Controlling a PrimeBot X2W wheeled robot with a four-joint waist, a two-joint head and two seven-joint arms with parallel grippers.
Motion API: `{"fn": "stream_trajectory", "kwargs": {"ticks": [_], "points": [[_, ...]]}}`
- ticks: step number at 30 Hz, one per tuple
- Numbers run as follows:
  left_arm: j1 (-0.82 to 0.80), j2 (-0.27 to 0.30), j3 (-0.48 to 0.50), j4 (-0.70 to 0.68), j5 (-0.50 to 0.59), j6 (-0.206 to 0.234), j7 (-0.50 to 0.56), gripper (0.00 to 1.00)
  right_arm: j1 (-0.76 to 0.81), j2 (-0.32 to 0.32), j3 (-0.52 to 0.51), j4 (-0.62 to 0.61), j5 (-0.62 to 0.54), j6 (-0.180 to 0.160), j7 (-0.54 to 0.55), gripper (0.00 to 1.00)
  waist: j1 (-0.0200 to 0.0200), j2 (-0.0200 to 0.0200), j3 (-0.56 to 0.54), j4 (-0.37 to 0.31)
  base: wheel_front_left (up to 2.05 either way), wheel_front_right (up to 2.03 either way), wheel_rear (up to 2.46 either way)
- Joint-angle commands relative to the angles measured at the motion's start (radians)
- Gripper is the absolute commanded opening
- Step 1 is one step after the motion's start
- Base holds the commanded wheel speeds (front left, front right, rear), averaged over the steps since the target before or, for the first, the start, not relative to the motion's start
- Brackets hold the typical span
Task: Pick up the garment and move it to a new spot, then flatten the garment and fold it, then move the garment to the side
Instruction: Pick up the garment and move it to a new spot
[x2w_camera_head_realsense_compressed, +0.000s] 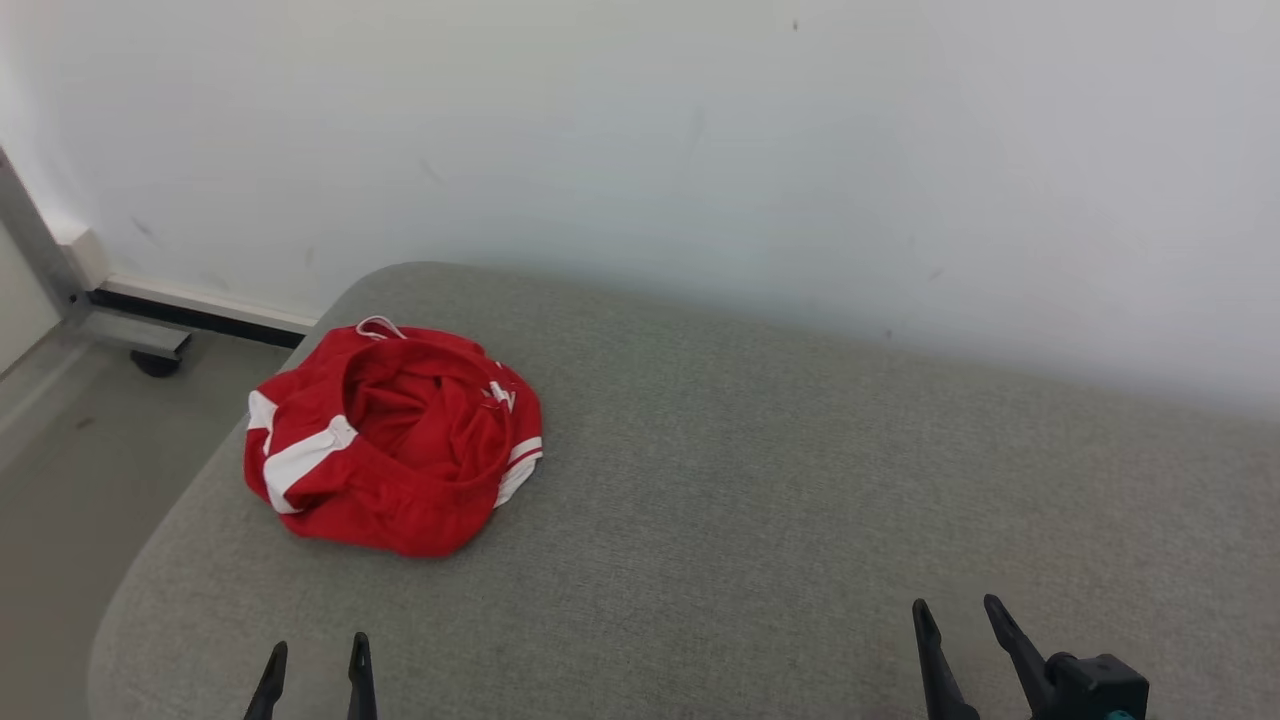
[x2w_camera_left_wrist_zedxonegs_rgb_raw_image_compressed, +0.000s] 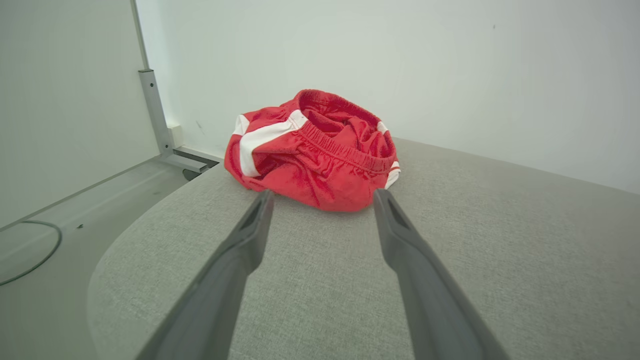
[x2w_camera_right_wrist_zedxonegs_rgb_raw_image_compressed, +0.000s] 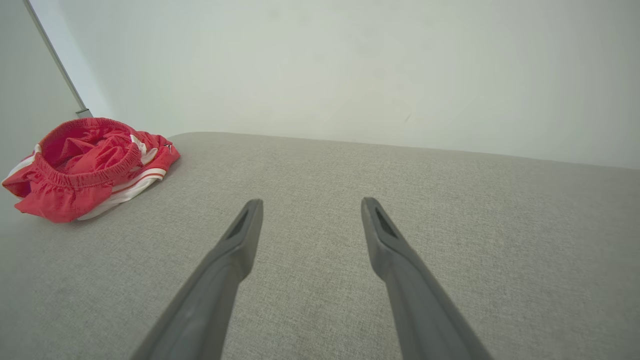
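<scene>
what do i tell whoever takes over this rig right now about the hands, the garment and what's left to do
Left hand: open, empty, pointed at the garment and short of it.
Right hand: open, empty, above bare surface, with the garment well off to its left.
Garment: red with white stripes, crumpled in a heap with the waistband opening facing up, near the far left corner of the grey padded surface, close to its left edge.
Done: nothing, judging by the heap; no grasp made yet.
Left: pick it up, move it to a new spot, flatten, fold, move it aside.
</scene>
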Motion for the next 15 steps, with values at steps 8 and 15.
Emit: {"fn": "stream_trajectory", "kwargs": {"ticks": [8,15], "points": [[0.02,0.013,0.033,-0.019,-0.011,0.017,-0.003,1.0,-0.036,0.0,0.041,0.02,0.017,-0.002,-0.012,1.0,0.0,0.0,0.009,0.142,0.0,0.0,0.0],[0.044,0.008,0.067,-0.047,-0.028,0.034,-0.003,1.0,-0.086,0.0,0.083,0.05,0.022,-0.002,-0.017,1.0,0.0,0.0,0.037,0.168,0.0,0.0,0.0]]}}
